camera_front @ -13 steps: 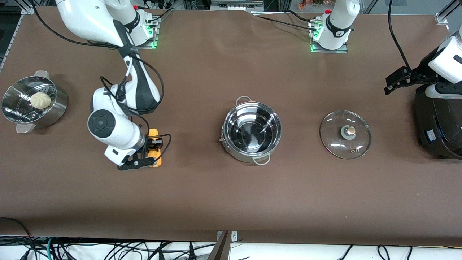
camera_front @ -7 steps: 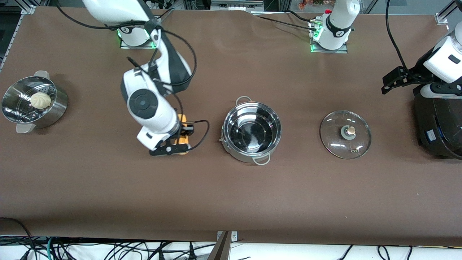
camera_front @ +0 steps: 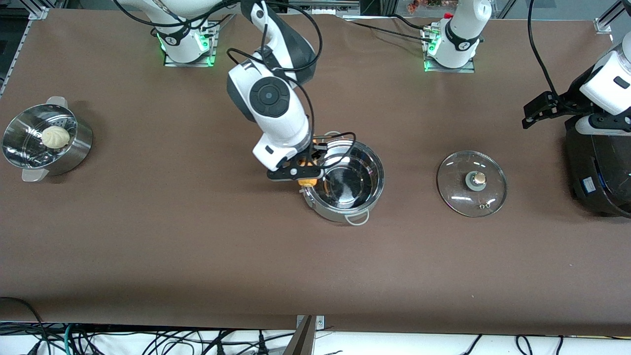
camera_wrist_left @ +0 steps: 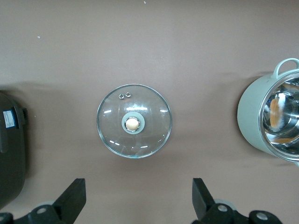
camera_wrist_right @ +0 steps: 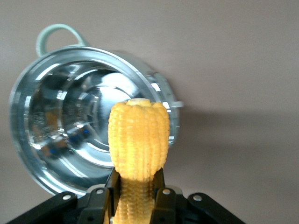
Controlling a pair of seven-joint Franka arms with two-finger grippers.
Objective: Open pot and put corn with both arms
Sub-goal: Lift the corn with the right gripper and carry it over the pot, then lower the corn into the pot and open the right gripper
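Observation:
The shiny steel pot (camera_front: 343, 180) stands open mid-table, and it also shows in the right wrist view (camera_wrist_right: 70, 135) and the left wrist view (camera_wrist_left: 275, 116). Its glass lid (camera_front: 472, 183) with the brass knob lies flat on the table toward the left arm's end, seen too in the left wrist view (camera_wrist_left: 134, 121). My right gripper (camera_front: 303, 170) is shut on the yellow corn (camera_wrist_right: 138, 140) and holds it over the pot's rim; in the front view only a bit of corn (camera_front: 307, 182) shows. My left gripper (camera_wrist_left: 138, 203) is open and empty, held above the bare table.
A steel steamer pot (camera_front: 74, 148) with a white bun (camera_front: 54, 136) stands at the right arm's end. A black cooker (camera_front: 599, 172) stands at the left arm's end, partly under the left arm.
My right gripper has carried the corn from the table near the steamer's side across to the pot's rim. The left arm has barely moved.

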